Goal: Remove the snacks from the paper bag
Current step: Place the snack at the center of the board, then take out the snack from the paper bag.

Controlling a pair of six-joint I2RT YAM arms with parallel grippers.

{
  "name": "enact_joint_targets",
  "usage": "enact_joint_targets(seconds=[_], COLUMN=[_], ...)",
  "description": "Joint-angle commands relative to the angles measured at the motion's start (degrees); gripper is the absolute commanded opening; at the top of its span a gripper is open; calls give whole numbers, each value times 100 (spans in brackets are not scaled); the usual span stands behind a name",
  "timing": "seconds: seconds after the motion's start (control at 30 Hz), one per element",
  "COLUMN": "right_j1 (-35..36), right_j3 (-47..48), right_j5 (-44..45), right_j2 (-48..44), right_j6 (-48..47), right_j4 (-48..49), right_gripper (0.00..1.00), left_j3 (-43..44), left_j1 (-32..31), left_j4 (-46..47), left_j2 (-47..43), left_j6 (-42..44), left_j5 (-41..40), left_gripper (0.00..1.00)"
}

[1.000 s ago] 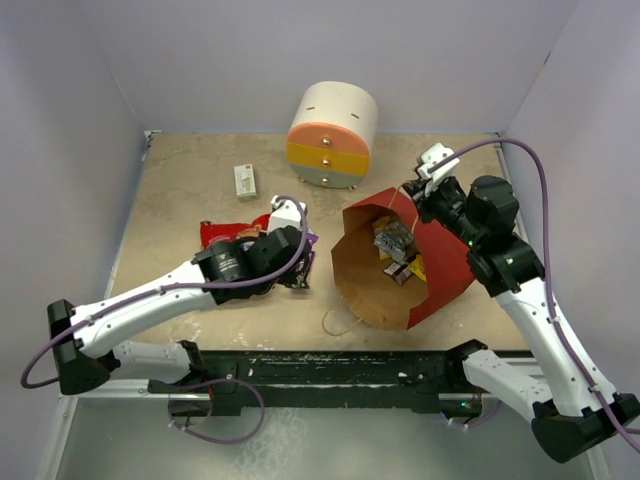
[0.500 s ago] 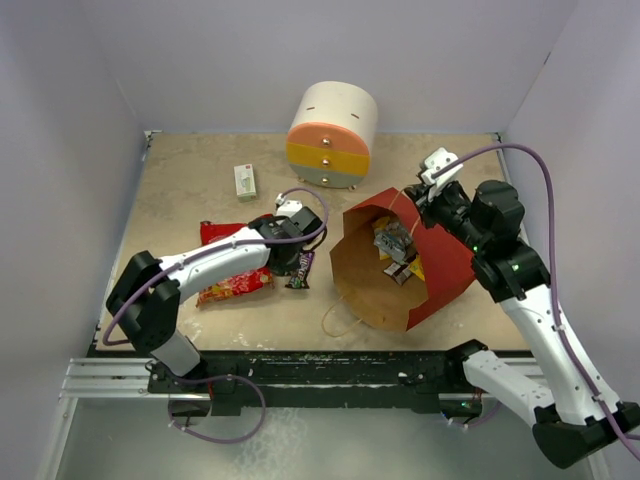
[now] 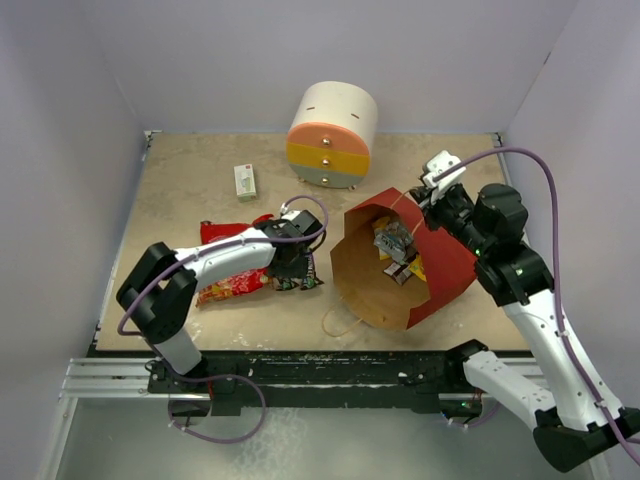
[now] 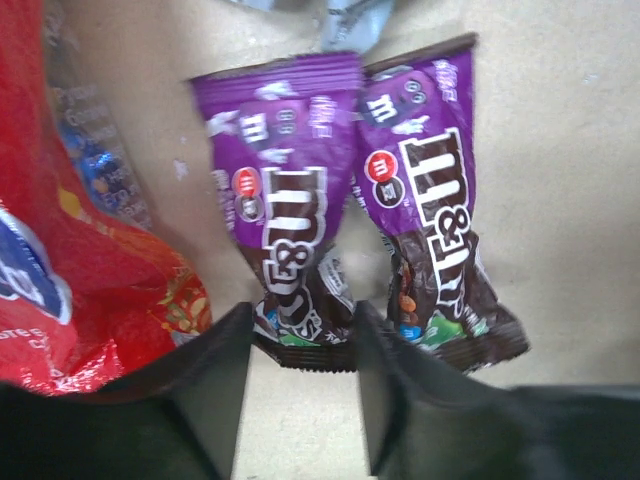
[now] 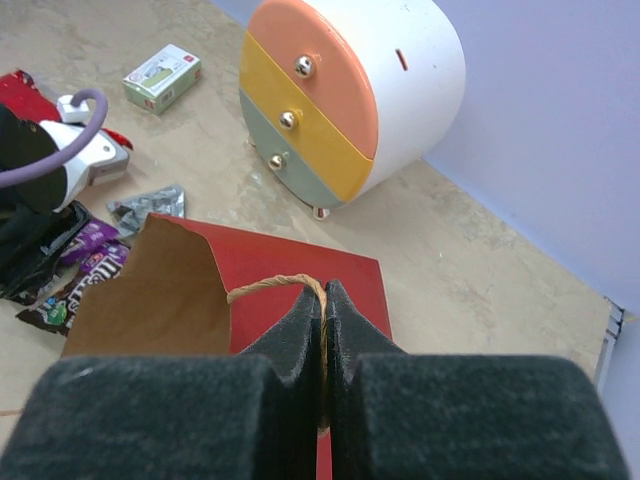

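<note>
The red paper bag (image 3: 445,265) lies tilted with its brown mouth facing the near left. Several candy wrappers (image 3: 395,250) lie inside it. My right gripper (image 3: 420,200) is shut on the bag's twisted loop handle (image 5: 270,287) and holds it up. My left gripper (image 3: 293,262) is open, low over the table. Its fingers (image 4: 215,380) stand either side of the bottom end of one purple-brown candy packet (image 4: 290,200). A second such packet (image 4: 430,210) lies right beside it. The red chip bag (image 4: 100,280) lies just left of them. A silver wrapper (image 5: 150,208) lies beyond.
The round white-orange-yellow drawer unit (image 3: 332,135) stands at the back, behind the bag. A small white-green box (image 3: 245,181) lies at the back left. The bag's other loop handle (image 3: 335,322) rests on the table near the front edge.
My left arm has lowered and its gripper has come down over the candy packets beside the chip bag. My right gripper has kept its hold on the handle.
</note>
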Motion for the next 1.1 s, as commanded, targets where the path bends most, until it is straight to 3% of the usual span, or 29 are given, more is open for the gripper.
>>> enact_joint_targets(seconds=[0.0, 0.17, 0.33, 0.47, 0.63, 0.73, 0.93, 1.07], right_j1=[5, 6, 65, 132, 146, 140, 140, 139], right_j3=[160, 463, 520, 458, 399, 236, -377, -476], right_j5=[250, 177, -73, -568, -1481, -1751, -2102, -1572], right_j2=[-128, 16, -70, -192, -188, -324, -919, -1049], right_j6=[-630, -1731, -2945, -3266, -2796, -2045, -1156, -926], right_j4=[-218, -721, -1033, -1104, -1263, -1025, -347, -348], right_gripper=[0, 0, 0, 0, 0, 0, 0, 0], left_j3=[19, -4, 52, -50, -789, -1179, -960, -728], left_j1=[43, 43, 43, 43, 9, -265, -1443, -1897], left_j4=[166, 131, 395, 1078, 2667, 3618, 3919, 3939], left_j2=[-554, -1173, -1600, -1977, -2519, -2793, -2505, -1837], left_j6=[-8, 61, 208, 319, 431, 825, 2288, 2912], left_j5=[417, 537, 865, 1409, 2235, 2497, 2172, 2060], left_gripper=[68, 84, 88, 90, 86, 83, 79, 70])
